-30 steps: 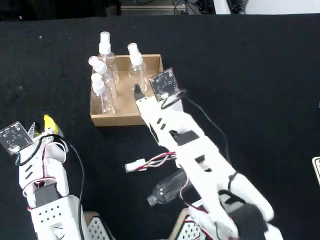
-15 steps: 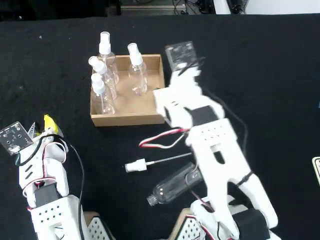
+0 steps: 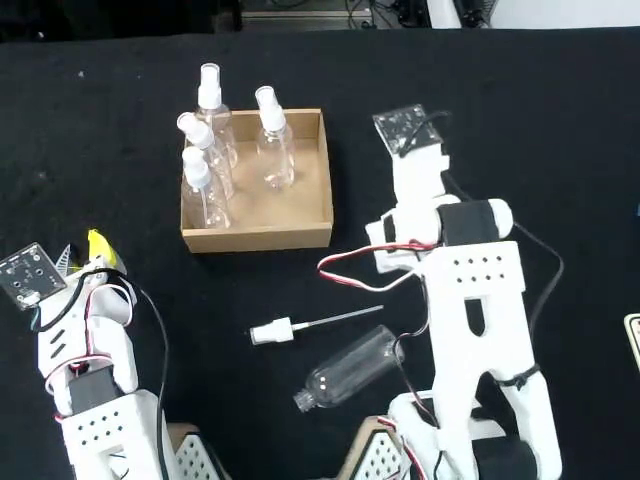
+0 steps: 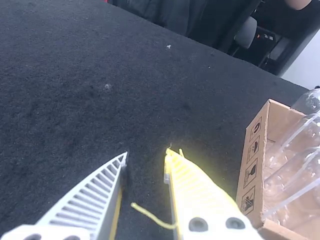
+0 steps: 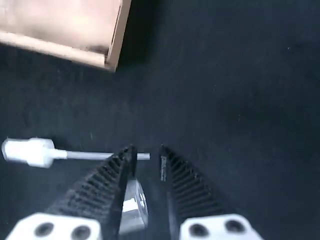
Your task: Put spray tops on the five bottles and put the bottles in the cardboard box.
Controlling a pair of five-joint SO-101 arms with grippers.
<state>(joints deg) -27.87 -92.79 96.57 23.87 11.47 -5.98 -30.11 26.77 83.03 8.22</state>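
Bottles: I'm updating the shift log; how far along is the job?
Done: four capped bottles stand in the cardboard box. In hand: nothing; the right gripper hangs open near the loose spray top. Left: cap the fifth bottle lying on the table, then box it.

Four capped clear bottles [image 3: 272, 150] stand in the cardboard box [image 3: 255, 238], beyond the right pincer [image 5: 147, 149]. A loose spray top [image 3: 275, 331] and the uncapped fifth bottle [image 3: 350, 370] lie by its tips.

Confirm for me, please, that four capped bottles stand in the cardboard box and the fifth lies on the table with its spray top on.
No: the high view shows the fifth bottle uncapped, its spray top lying loose beside it; the rest holds.
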